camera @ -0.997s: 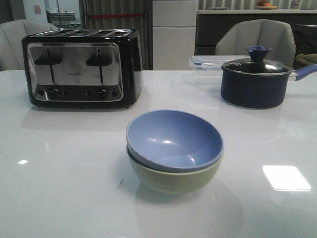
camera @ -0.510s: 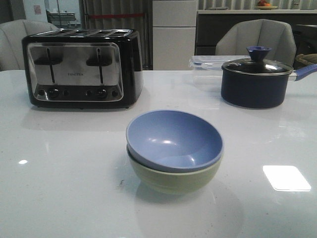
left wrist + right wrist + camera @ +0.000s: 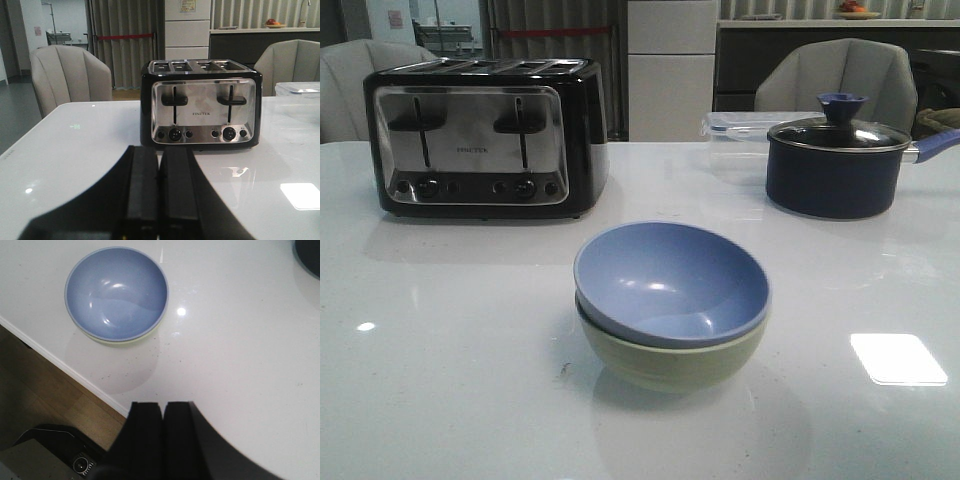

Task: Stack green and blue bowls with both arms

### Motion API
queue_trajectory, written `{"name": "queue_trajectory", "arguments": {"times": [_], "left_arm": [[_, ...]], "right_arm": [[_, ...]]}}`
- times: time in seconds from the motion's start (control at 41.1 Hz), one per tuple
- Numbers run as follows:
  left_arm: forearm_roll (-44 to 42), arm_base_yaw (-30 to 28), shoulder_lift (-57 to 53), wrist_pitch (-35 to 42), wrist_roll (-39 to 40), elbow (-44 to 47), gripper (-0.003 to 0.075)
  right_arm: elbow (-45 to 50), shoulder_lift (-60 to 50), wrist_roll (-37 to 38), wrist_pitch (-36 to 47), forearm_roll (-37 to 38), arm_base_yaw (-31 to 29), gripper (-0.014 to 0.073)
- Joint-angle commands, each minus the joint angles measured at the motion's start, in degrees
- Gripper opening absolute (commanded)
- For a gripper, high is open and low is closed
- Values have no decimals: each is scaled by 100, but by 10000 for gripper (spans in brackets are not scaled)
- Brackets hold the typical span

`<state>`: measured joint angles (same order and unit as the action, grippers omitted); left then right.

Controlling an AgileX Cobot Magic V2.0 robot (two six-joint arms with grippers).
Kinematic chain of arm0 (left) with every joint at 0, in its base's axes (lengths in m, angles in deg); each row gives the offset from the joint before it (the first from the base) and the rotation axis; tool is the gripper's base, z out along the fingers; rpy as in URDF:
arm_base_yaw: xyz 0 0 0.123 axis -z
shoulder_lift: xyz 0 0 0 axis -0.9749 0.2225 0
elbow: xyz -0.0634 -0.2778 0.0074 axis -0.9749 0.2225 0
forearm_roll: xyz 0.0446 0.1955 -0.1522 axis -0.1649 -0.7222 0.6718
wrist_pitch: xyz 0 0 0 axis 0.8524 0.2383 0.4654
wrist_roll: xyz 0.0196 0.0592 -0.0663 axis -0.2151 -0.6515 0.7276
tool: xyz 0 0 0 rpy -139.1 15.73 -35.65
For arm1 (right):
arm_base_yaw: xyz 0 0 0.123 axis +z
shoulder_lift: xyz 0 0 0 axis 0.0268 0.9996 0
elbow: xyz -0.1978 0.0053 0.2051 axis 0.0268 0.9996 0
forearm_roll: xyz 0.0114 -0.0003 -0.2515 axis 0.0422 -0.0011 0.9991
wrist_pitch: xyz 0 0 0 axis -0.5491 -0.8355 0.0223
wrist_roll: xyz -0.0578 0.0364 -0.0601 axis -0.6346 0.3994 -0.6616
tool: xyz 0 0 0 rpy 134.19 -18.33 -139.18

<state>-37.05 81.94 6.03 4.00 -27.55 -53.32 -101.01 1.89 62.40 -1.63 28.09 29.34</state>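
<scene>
The pale periwinkle blue matte bowl (image 3: 670,282) sits nested in the pale sage green bowl (image 3: 672,360) mid-desk (image 3: 440,350), both pincers, left (image 3: 159,187) and right (image 3: 163,432), clenched empty and well clear, so stacking looks finished and nothing more seems needed.

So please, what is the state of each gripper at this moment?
Left gripper: closed, holding nothing.
Right gripper: closed, holding nothing.
</scene>
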Motion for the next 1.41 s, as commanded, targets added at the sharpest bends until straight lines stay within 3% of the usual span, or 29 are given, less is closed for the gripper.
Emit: {"name": "queue_trajectory", "arguments": {"times": [0.0,0.899,1.021,1.24,1.385], "left_arm": [[53,-19,-120,581,73,23,93],[53,-19,-120,570,73,23,93],[53,-19,-110,570,73,23,93],[53,-19,-110,570,73,23,93],[53,-19,-110,570,73,23,93]], "right_arm": [[-158,-13,-55,343,4,1,55],[-76,-129,-55,369,4,-19,55],[321,-616,-55,762,62,-626,55],[1862,-2276,-55,2643,62,-2222,55],[2812,-3205,-55,3471,57,-2859,55]]}}
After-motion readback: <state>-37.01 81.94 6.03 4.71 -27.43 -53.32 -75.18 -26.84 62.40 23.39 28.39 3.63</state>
